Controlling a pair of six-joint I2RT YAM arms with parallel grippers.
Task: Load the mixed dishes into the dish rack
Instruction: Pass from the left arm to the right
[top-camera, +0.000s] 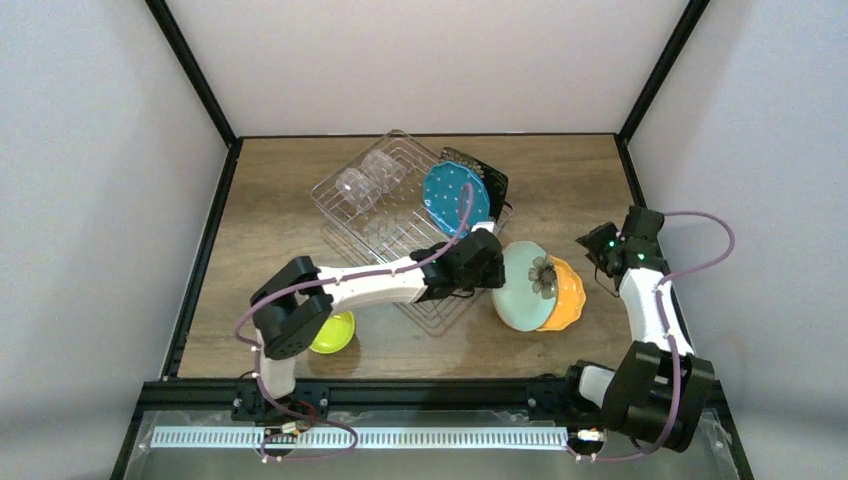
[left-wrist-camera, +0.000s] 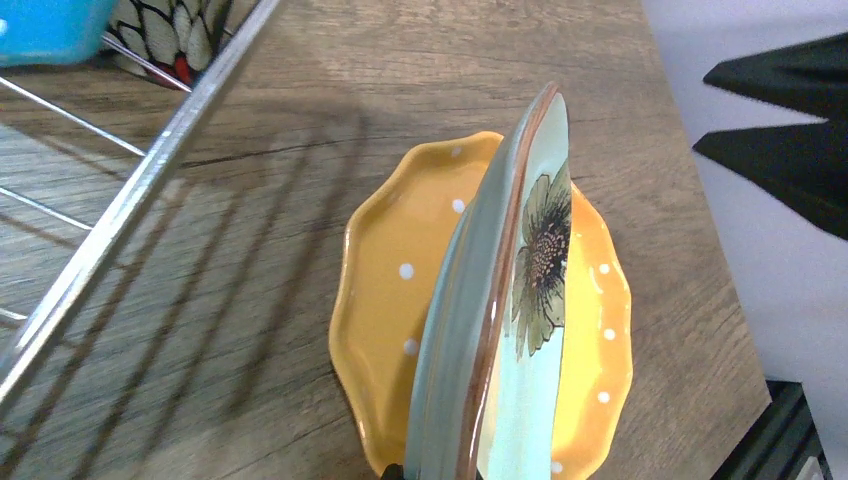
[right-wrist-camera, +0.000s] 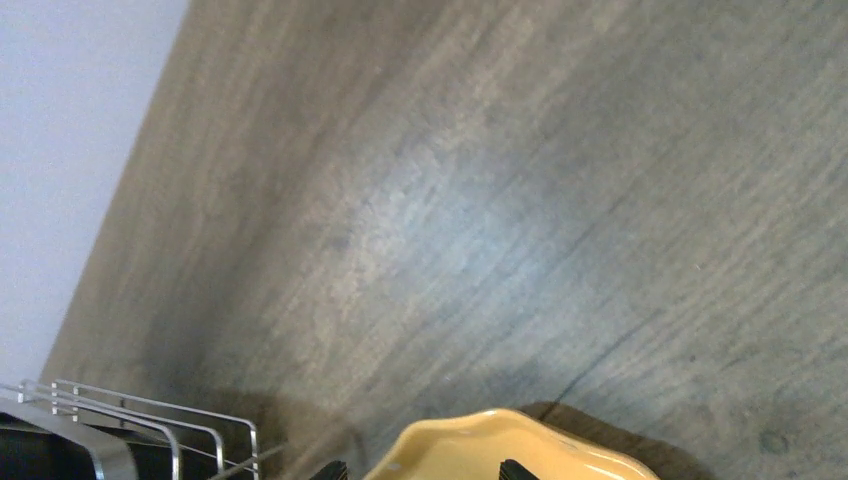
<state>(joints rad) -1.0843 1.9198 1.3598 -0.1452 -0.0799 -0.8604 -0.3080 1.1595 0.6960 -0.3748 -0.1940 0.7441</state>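
Top camera high, facing down; wrist cameras close, both apparently sharing orange plate (left-wrist-camera: 385, 290).

My left pincer (top-camera: 496, 268): arm stretched rightward, clamped on round mint flower plate (top-camera: 522, 295).
My right pincer (top-camera: 592, 244): pointing left, fingers apart.

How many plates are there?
4. A teal dotted plate and a black floral plate stand in the dish rack; the left gripper holds a mint flower plate on edge; an orange dotted plate lies on the table beneath it. None looks hidden.
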